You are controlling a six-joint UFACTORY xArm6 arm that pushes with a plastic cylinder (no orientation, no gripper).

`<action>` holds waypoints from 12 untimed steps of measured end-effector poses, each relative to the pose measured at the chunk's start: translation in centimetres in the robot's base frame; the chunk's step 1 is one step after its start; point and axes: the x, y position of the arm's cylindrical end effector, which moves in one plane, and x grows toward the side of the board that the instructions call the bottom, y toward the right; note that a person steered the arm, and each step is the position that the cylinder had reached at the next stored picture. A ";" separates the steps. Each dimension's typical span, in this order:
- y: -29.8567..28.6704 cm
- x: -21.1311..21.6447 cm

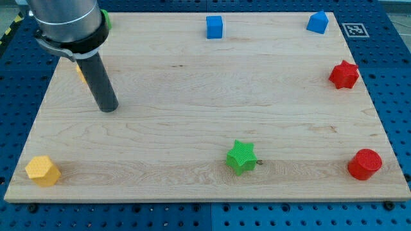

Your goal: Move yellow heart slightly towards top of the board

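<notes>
A yellow block (81, 70), mostly hidden behind my rod, lies near the board's left edge in the upper part of the view; only a small sliver shows, so I cannot make out its shape. My tip (108, 109) rests on the wooden board (192, 96), just below and to the right of that yellow sliver.
A yellow hexagonal block (42, 171) sits at the bottom left. A green star (242, 156) lies at the bottom middle and a red cylinder (365, 163) at the bottom right. A red star (344, 74), a blue block (317, 22), a blue cube (214, 27) and a part-hidden green block (106, 18) lie along the right and top.
</notes>
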 end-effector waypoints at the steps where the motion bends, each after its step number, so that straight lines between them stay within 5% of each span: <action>1: -1.1 -1.3; 12: -5.6 -5.4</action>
